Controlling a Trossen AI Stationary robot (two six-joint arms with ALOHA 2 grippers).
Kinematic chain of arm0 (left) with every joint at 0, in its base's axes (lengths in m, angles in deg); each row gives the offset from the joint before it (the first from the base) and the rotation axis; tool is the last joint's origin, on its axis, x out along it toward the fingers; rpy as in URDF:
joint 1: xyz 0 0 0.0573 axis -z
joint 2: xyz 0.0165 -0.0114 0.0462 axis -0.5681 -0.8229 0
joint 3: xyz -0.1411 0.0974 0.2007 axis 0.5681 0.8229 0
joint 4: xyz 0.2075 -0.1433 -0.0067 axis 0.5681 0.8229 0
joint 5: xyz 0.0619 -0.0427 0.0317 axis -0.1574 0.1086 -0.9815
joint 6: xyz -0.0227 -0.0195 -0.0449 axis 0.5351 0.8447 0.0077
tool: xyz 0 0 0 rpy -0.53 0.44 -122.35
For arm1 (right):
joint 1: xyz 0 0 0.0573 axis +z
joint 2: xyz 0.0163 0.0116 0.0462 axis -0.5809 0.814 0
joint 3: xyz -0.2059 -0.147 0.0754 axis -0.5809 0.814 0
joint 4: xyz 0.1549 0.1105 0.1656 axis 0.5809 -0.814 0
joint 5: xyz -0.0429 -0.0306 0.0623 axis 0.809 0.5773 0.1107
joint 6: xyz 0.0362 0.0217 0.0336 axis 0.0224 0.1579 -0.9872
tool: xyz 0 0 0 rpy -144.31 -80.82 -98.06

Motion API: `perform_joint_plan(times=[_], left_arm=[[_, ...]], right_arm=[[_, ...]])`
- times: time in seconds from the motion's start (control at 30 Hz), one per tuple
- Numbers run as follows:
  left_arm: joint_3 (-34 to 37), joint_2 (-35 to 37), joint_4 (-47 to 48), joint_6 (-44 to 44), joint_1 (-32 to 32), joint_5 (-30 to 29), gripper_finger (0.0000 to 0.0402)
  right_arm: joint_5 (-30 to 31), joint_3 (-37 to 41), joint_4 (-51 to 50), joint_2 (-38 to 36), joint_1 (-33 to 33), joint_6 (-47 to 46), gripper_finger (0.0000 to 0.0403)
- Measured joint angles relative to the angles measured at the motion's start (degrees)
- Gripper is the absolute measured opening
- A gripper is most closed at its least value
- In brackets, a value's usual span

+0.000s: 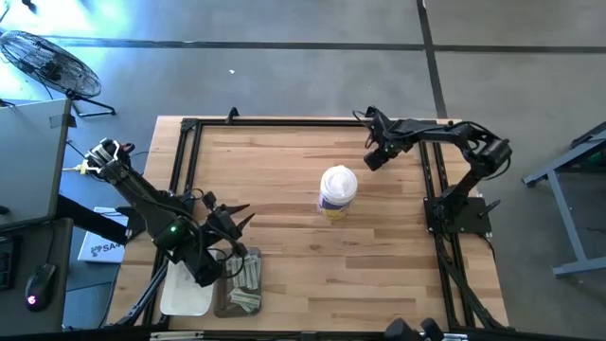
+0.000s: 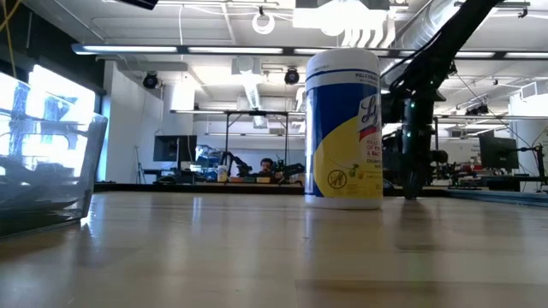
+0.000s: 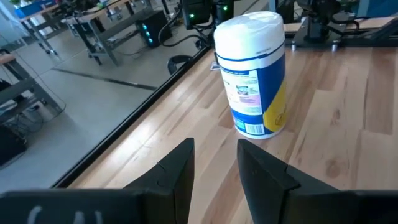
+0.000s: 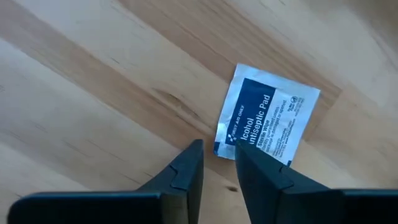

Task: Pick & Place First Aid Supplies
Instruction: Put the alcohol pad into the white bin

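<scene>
Right gripper (image 4: pixel 219 165) stood slightly parted over the flat antiseptic packet (image 4: pixel 267 117); fingertips could skid off it. Left gripper (image 3: pixel 214 163) idled, parted.

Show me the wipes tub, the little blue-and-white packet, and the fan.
Wipes tub (image 2: pixel 342 128), low view: the label's front.
Packet (image 4: pixel 268 112), right wrist view: its blue printed face.
Fan (image 1: pixel 49 64), high view: the wire guard.
</scene>
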State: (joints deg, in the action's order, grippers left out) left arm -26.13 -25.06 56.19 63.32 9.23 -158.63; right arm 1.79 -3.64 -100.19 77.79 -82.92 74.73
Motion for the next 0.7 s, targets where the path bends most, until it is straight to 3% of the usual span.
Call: perform_joint_plan(times=[0.43,0.7], left_arm=[[0.0,0.02,-0.02,-0.04,0.02,-0.35,0.0119],[0.0,0.01,-0.78,-0.07,0.02,-0.51,0.0119]], right_arm=[[-4.92,-0.04,1.68,0.39,-3.14,-2.69,0.0048],[-2.65,-0.17,2.8,1.89,-2.58,-4.5,0.0017]])
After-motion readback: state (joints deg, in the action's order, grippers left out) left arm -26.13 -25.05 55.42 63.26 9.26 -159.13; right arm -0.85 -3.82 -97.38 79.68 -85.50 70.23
